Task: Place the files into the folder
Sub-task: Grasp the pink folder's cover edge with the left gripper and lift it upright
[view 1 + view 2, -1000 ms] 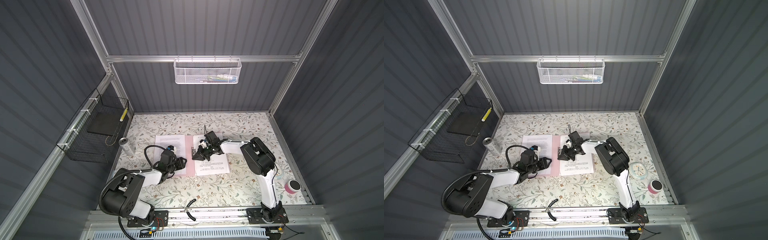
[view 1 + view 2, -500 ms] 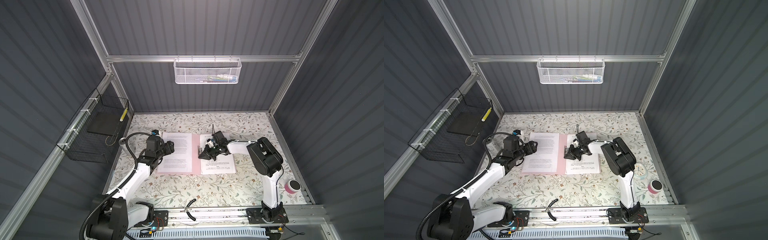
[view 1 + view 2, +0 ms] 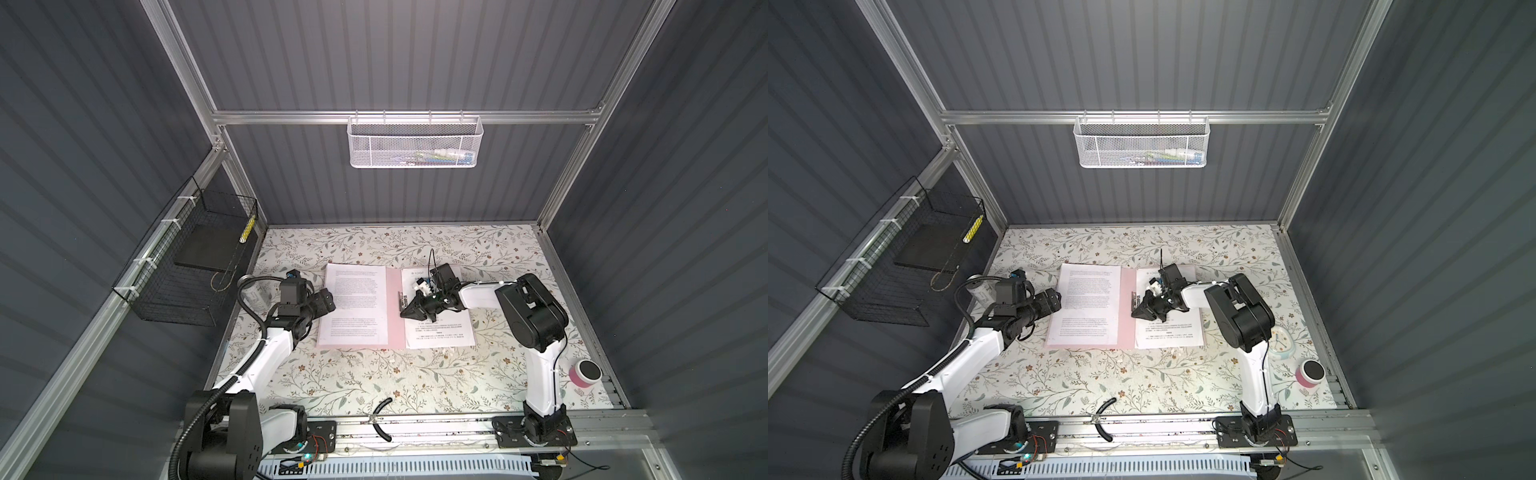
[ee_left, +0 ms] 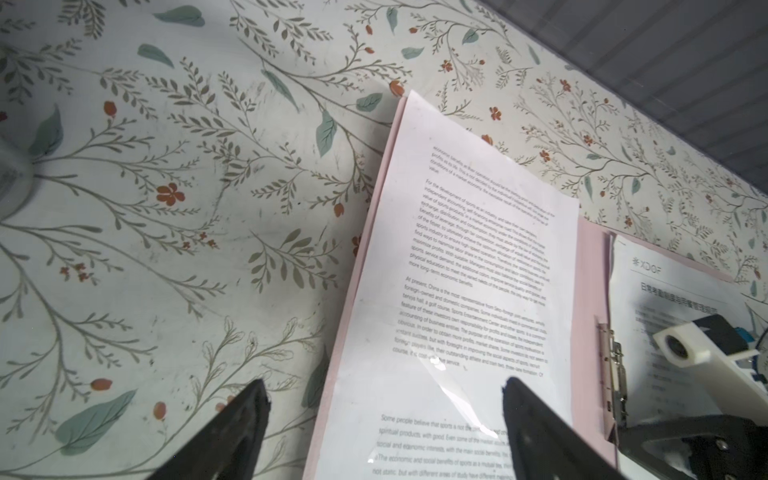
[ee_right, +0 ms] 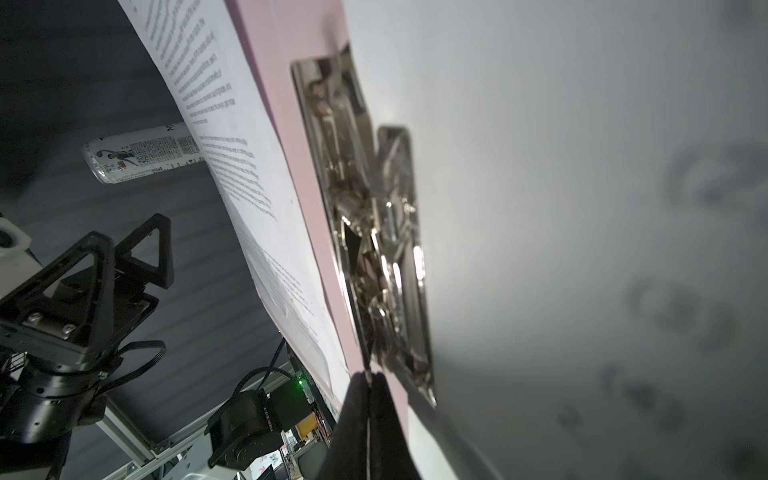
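Observation:
The pale pink folder (image 3: 392, 320) (image 3: 1126, 332) lies open on the table. One of the files (image 3: 355, 305) (image 4: 469, 257), with English text, lies on the folder's left cover. Another (image 3: 440, 336) lies on the right cover by the metal clip bar (image 3: 401, 299) (image 5: 374, 232). My left gripper (image 3: 322, 301) (image 4: 384, 399) hovers open above the left cover's outer edge, holding nothing. My right gripper (image 3: 405, 313) (image 5: 368, 376) is shut, its tips pinching the clip's thin metal lever.
A silver can (image 3: 980, 291) (image 5: 141, 160) stands left of the folder, behind my left arm. A black wire basket (image 3: 199, 270) hangs on the left wall. A clock (image 3: 1281, 345) and pink cup (image 3: 584, 374) sit at the right. A black tool (image 3: 382, 419) lies in front.
My left gripper has left the folder's front left part, swung out to its left edge and opened wider. The folder has slid slightly right. The right gripper stays at the clip.

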